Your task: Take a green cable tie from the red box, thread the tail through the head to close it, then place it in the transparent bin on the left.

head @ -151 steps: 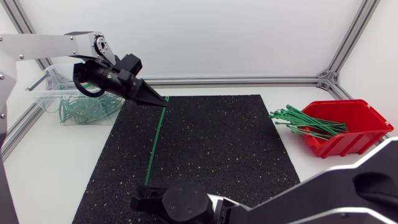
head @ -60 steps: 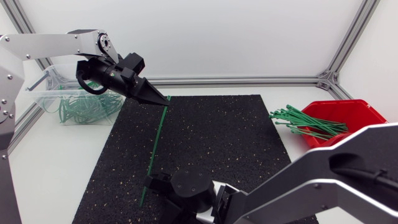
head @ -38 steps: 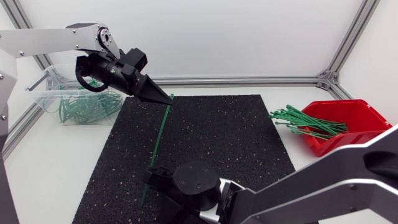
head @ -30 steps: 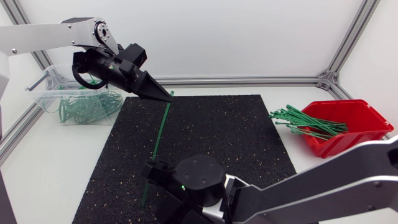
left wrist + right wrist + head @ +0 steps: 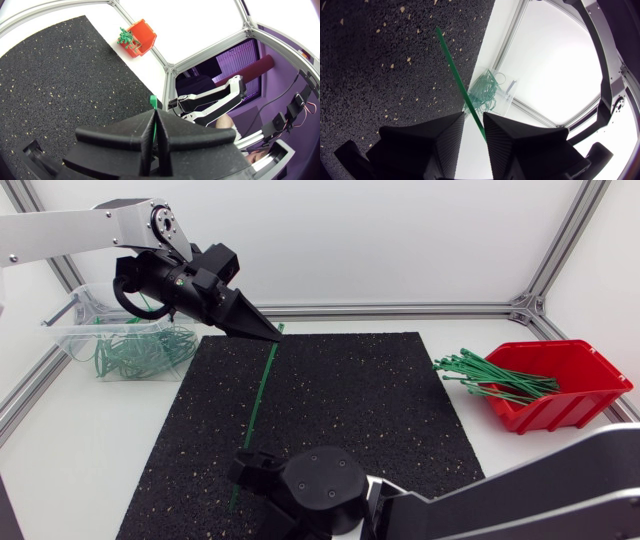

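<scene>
Over the black mat (image 5: 340, 410), the left claw (image 5: 268, 335) is clenched on the far end of the green cable tie (image 5: 258, 405). The right claw (image 5: 474, 117), released, straddles the near end. Threading stage, judged: next, close the right claw and bring both ends together.

— Where does the right gripper (image 5: 474, 115) sit?
— Over the black speckled mat (image 5: 380, 65). Its two wedge fingers stand apart, with a narrow gap between them.
— And the green cable tie (image 5: 455, 70)?
— It runs straight through that gap and slants ahead across the mat, where its far end shows. Its near end goes out of sight behind the inner edge of one finger.
— Do the fingers pinch it?
— The gap is wider than the strap, which shows clear of both at the fingertips.
— What lies ahead of the gripper?
— Past the mat's edge, on the white table (image 5: 540, 65), stands the transparent bin (image 5: 509, 92). A tangle of looped green ties (image 5: 485, 91) lies inside it.
</scene>
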Robot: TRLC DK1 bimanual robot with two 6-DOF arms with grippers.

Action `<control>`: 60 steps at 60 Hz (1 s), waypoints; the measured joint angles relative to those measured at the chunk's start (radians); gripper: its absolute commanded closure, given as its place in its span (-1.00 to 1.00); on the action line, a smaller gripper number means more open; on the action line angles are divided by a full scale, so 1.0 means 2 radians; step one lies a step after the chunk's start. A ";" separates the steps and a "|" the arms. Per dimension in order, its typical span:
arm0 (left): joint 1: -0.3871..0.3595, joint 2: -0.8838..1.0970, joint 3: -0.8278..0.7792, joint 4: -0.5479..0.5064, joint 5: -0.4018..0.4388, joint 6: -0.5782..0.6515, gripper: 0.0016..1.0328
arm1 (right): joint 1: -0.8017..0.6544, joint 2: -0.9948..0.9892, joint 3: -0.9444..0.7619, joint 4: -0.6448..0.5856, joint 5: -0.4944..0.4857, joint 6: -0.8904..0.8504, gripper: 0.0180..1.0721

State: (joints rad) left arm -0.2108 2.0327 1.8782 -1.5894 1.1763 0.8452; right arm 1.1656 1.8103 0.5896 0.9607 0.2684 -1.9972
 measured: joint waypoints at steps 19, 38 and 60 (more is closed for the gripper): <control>0.000 -0.009 0.000 0.000 0.000 -0.004 0.94 | 0.021 0.014 0.001 0.000 0.009 0.002 0.42; 0.000 -0.009 0.000 0.000 0.000 -0.006 0.94 | 0.039 0.028 0.002 0.000 0.012 0.013 0.43; 0.000 -0.009 0.001 0.000 -0.002 -0.006 0.94 | 0.045 0.038 0.002 0.000 0.014 0.019 0.56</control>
State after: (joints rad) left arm -0.2108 2.0151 1.8801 -1.5898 1.1721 0.8333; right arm 1.2549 1.8870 0.5945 0.9600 0.2974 -1.9591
